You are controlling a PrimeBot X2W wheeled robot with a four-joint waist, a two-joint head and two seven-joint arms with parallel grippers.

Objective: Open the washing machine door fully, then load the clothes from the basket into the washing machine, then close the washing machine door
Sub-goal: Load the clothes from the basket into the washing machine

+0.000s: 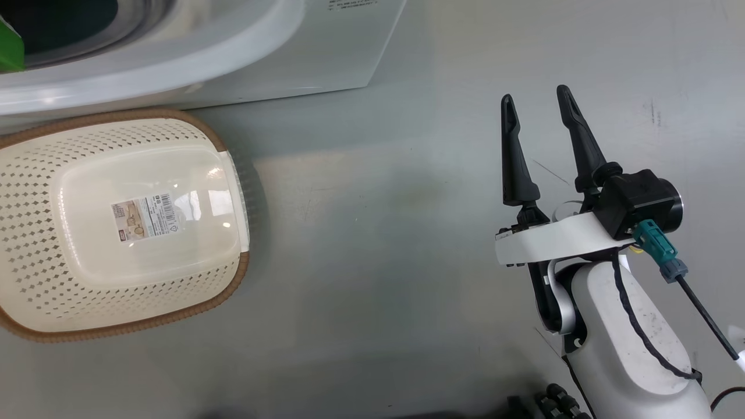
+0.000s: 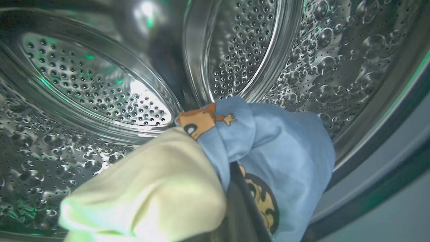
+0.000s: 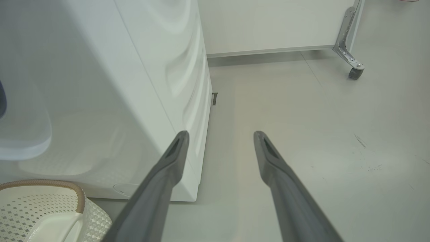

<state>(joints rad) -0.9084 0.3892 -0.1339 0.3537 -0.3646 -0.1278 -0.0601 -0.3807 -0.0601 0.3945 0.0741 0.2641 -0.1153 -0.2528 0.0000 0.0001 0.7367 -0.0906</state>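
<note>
Clothes (image 2: 282, 141): nearest the lens, bottom centre of the left wrist view. Soft pale-blue cloth with orange cartoon figures and a cream fold, bunched inside the drum (image 2: 94, 87).
Left end effector (image 2: 242, 198): a dark finger shows between the folds, clamped together on the clothes.
Drum: shiny steel, curved, dimpled and perforated.
Right end effector (image 1: 535, 96): two long tapered dark fingers held apart with nothing between them, right of the head view.
Basket (image 1: 35, 192): cream perforated plastic, a rounded rectangle with a brown woven-look rim. At left, on the floor (image 1: 378, 233), just beside the washer (image 1: 326, 52).
Washer: glossy white box, upper left.
Floor: smooth grey, faint scuffs.
</note>
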